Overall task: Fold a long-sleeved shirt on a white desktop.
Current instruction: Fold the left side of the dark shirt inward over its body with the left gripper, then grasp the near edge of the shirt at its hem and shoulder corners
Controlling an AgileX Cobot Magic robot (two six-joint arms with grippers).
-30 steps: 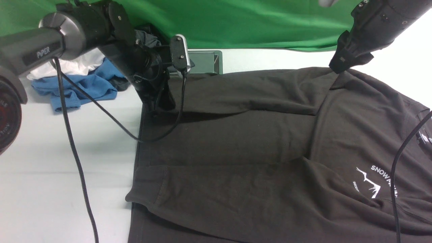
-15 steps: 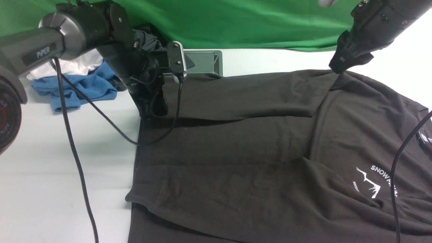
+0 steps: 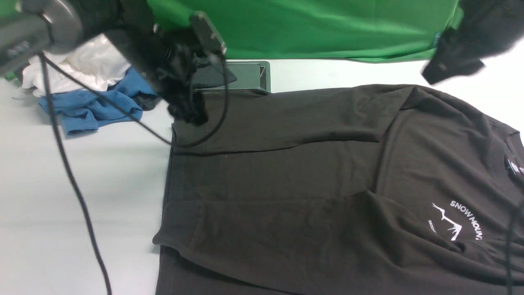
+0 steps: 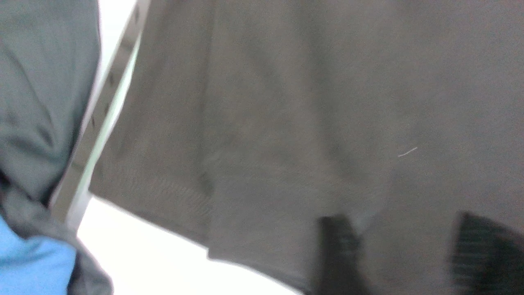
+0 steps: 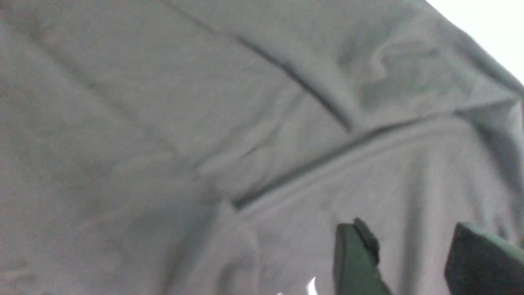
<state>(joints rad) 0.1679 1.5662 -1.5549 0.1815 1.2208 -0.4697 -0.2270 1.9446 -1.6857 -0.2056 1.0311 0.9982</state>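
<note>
**Both arms have let go of the far fold**

One second ago only the left arm was low at the far edge of the shirt (image 3: 311, 172), at the hem end; the right arm (image 3: 483, 28) was well above the shoulder end. Now both are raised and blurred by motion, and neither touches the cloth. In the left wrist view the left jaws stand clearly apart with only flat dark cloth behind them. In the right wrist view the right jaws are also apart and hold nothing.

The shirt lies spread on the white tabletop (image 3: 82, 172), collar toward the robot's right, with the mountain logo (image 3: 454, 221) facing up. Its far side, with the sleeve, is turned inward over the body, and the shadow that was under this fold is almost gone, so it rests flat. The near sleeve also lies across the body, its cuff near the hem. The far edge touches the metal hatch (image 3: 249, 76). The blue garment (image 3: 94, 108) and the white garment (image 3: 82, 67) are apart from it, to the left.

I judge that the far fold is finished. The near side and the fold along the length probably remain.
</note>
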